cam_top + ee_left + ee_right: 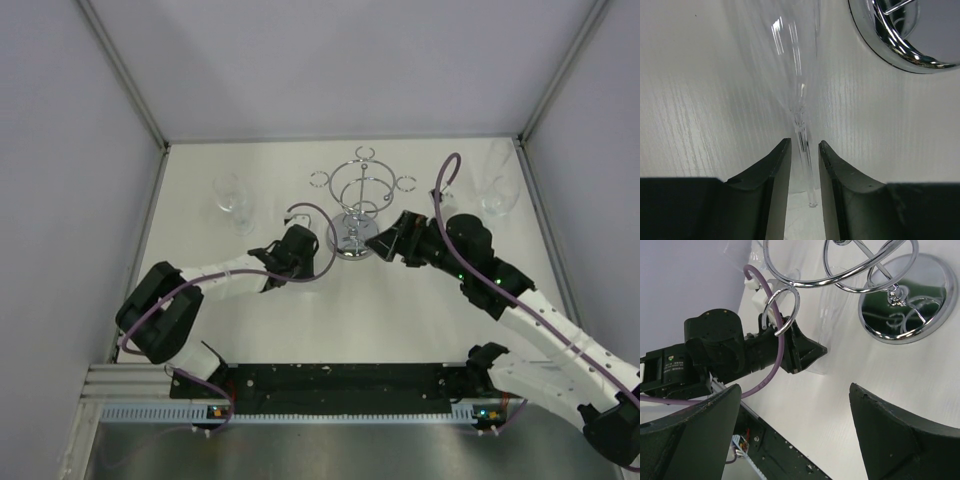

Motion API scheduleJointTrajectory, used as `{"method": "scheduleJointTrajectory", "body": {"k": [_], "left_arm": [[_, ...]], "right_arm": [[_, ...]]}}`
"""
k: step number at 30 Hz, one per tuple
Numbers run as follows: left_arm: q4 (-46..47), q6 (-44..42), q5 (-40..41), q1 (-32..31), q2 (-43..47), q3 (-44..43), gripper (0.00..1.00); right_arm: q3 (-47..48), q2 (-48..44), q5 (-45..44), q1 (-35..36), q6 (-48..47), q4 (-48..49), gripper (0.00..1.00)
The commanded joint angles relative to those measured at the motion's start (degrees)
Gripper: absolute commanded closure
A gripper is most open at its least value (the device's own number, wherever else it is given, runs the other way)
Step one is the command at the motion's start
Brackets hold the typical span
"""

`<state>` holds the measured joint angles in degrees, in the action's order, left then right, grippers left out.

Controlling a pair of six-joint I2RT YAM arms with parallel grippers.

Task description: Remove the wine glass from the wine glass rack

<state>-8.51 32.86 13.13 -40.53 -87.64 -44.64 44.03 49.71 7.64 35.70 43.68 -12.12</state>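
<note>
Your left gripper [805, 144] stands narrowly parted around the stem of the wine glass [799, 75], lying on its side beside the wine glass rack [358, 200] toward the tabletop's [300, 330] far edge, while your right gripper [795, 388] gapes wide, holding nothing.

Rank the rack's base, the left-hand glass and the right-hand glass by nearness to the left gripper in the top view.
1. Rack base, just right of the left gripper.
2. Left glass, back left.
3. Right glass, far right.

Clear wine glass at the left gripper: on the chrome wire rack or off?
Off: the wine glass lies on the tabletop beside the rack.
</note>
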Motion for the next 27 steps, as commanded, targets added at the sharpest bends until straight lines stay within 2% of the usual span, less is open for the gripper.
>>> {"method": "scheduleJointTrajectory", "body": {"k": [1,5,9,11,21,27], "left_arm": [[2.89,-0.08,0.5,-0.34,-0.52,0.08,0.68],[2.63,-0.08,0.76,-0.42,-0.52,0.08,0.76],[1.84,-0.25,1.81,-0.42,0.53,0.52,0.89],[1.22,-0.52,2.6,-0.42,1.32,0.7,1.0],[-7.03,-1.48,1.56,-0.42,10.63,1.75,1.0],[-15.82,-2.36,-6.34,-0.42,17.58,1.4,1.0]], "right_arm": [[-0.61,-1.28,-0.08,-0.37,0.0,0.87,0.11],[-0.7,-1.46,-0.17,-0.37,0.09,0.78,0.11],[-0.61,-1.46,-0.26,-0.37,-0.09,0.7,0.11],[-0.61,-1.46,-0.26,-0.37,0.0,0.69,0.11],[0.62,-2.42,-0.87,-0.37,-0.53,-1.24,0.11],[2.46,-4.19,-0.88,-0.37,-2.81,-4.48,0.12]]}}
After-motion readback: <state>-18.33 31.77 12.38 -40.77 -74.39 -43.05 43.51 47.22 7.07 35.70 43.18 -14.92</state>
